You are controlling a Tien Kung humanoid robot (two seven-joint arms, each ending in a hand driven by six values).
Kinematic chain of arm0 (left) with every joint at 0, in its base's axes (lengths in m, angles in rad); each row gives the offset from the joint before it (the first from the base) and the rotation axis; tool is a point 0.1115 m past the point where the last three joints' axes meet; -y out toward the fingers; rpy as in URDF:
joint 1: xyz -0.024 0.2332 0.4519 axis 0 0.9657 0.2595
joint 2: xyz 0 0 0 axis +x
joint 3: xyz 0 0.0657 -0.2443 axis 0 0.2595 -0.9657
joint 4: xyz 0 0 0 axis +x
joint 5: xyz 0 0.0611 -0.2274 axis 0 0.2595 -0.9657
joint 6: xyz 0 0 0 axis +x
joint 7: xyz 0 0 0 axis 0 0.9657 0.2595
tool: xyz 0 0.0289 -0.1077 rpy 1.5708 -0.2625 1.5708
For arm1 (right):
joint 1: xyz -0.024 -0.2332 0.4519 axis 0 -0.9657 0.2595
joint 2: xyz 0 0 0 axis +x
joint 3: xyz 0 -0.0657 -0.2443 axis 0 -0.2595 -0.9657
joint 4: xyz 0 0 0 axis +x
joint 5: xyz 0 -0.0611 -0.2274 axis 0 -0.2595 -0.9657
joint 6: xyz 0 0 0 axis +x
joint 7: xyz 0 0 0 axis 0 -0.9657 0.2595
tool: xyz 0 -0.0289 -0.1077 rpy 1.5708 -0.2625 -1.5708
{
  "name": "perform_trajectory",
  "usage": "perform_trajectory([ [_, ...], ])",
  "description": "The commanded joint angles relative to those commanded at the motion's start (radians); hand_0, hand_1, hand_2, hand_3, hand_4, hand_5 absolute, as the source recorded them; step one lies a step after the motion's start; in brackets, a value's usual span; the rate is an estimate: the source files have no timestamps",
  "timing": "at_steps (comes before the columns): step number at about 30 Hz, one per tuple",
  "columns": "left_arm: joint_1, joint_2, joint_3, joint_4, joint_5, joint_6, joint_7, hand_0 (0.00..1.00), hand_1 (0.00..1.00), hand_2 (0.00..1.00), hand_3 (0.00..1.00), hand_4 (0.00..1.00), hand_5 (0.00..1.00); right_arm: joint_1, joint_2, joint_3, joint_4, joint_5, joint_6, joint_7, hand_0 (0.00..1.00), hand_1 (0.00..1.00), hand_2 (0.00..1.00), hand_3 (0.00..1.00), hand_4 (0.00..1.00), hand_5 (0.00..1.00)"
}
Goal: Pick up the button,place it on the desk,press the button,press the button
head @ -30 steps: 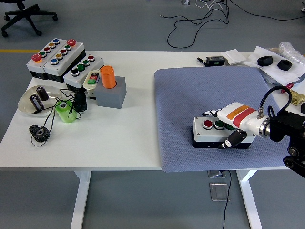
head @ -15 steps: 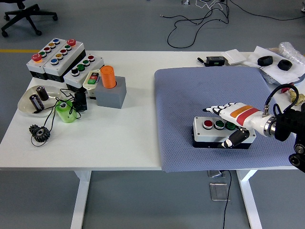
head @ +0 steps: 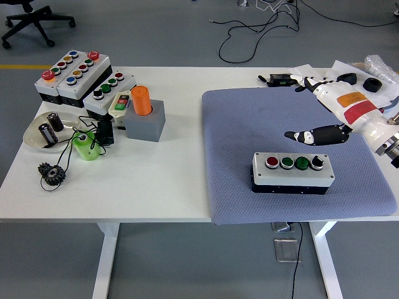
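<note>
The button box (head: 292,172) is lying flat on the grey mat (head: 249,124) at the lower right of centre, with four controls being shown along its top — one red, two green and one black knob at the right end. It is being judged as a rigid, fairly weighty plastic enclosure, unlikely to deform or to slide much on the textured cloth; if lifted again, it would best be taken by its long sides, not by the caps. The right hand (head: 330,109) is being held above and to the upper right of the box, clear of it, with the fingers spread and nothing being gripped; the thumb is pointing left toward the frame's centre. The left hand is not being shown. At the upper left of the frame three more button boxes (head: 81,78) are being kept together, next to one orange cylinder (head: 141,100) on a grey block (head: 147,122), one dish (head: 37,138), one green holder (head: 85,146) and one black gear (head: 52,174) — all well apart from the mat.
</note>
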Motion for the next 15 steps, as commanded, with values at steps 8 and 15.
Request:
perform_trajectory([
  [8,0.005,-0.003,0.007,0.001,-0.005,0.0,0.001,0.601,0.517,0.486,0.441,0.28,0.969,-0.048,-0.015,-0.015,0.012,-0.006,0.114,-0.068,0.242,0.002,0.127,0.616,0.486,0.002],
  [15,0.009,-0.005,0.019,0.001,-0.01,-0.001,0.003,0.6,0.517,0.489,0.444,0.279,0.969,-0.032,-0.036,-0.06,0.013,-0.021,0.184,-0.07,0.211,0.002,0.108,0.614,0.4,0.002],
])
